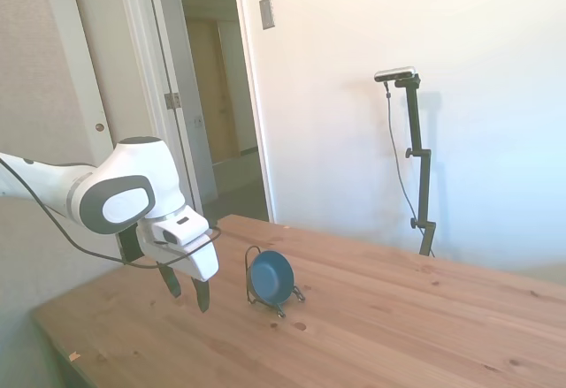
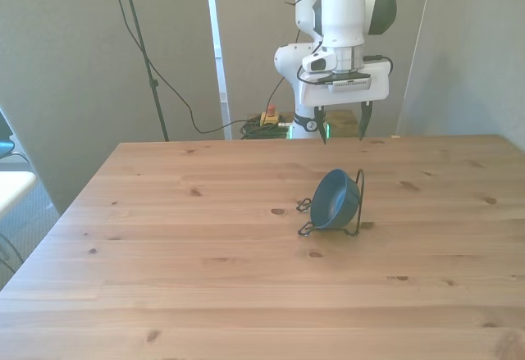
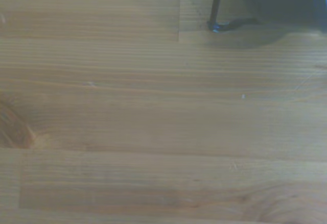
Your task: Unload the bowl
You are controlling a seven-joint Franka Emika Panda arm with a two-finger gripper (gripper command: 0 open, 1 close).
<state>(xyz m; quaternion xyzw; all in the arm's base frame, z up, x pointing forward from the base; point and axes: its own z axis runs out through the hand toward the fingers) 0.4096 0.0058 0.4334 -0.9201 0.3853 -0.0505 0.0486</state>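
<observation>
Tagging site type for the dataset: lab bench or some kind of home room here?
Looks like an ordinary room in a home or office, not a lab. Cues: a panelled door open to a hallway, a plain wooden table holding only the bowl on its wire rack, the gripper open above.

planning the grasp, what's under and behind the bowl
The bowl stands on edge in a thin black wire rack on the table. Where its rim meets the wire is visible.
</observation>
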